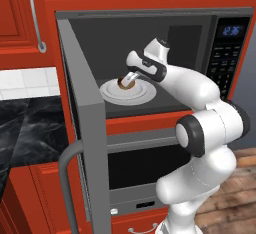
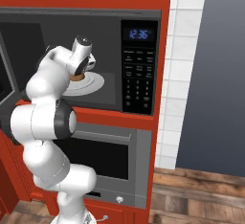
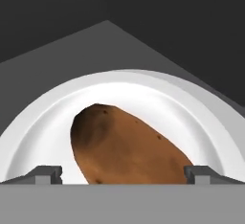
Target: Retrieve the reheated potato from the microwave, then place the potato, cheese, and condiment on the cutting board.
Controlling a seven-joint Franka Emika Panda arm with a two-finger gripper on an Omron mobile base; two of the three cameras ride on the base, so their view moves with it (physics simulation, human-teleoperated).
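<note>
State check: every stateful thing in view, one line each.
microwave: door open, display lit
potato: lying on the plate, not gripped
plate: inside the microwave, holding the potato
gripper: open, fingers either side of the potato
oven: door shut

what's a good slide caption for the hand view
Open gripper straddling the potato on the white plate inside the microwave.

Potato (image 3: 125, 146) on plate (image 3: 43, 127), inside microwave (image 1: 190, 53), directly ahead of gripper (image 3: 123, 174), between its spread fingertips (image 3: 45, 173). Keypad (image 2: 139, 79) off to gripper's right; oven (image 2: 115, 158) below.
</note>
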